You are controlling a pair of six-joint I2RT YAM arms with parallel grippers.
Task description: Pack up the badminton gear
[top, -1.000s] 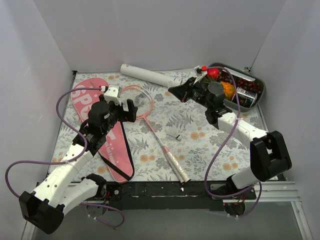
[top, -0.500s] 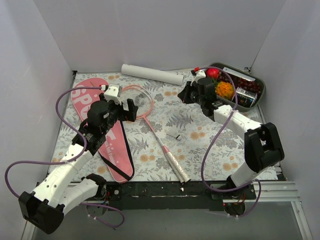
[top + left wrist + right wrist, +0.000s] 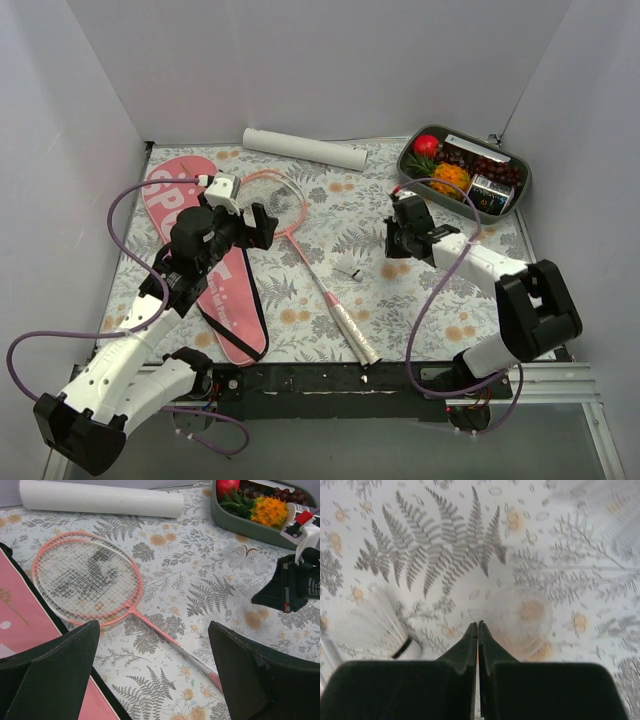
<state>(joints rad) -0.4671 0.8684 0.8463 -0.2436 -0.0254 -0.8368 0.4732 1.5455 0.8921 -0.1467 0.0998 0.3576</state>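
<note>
Right pincer (image 3: pixel 478 624) closed, pink bag (image 3: pixel 163 205) lettered "SPO"

Overhead and forward-facing left-wrist views share the racket (image 3: pixel 283 198) (image 3: pixel 87 577); close right-wrist seemingly faces down.

from my overhead feed i see a grey tray (image 3: pixel 250 527) in the far right corner of the table, sitting on a pale cloth (image 3: pixel 430 320) printed with grey ferns and orange flowers. inside it are a red fruit (image 3: pixel 427 145) at the left end, green leaves (image 3: pixel 235 501) beside it, an orange bumpy piece (image 3: pixel 452 178), dark red grapes (image 3: pixel 492 164) and a small dark-and-white box (image 3: pixel 492 190) (i can't read its label). plain white walls (image 3: pixel 330 60) enclose three sides.
</note>
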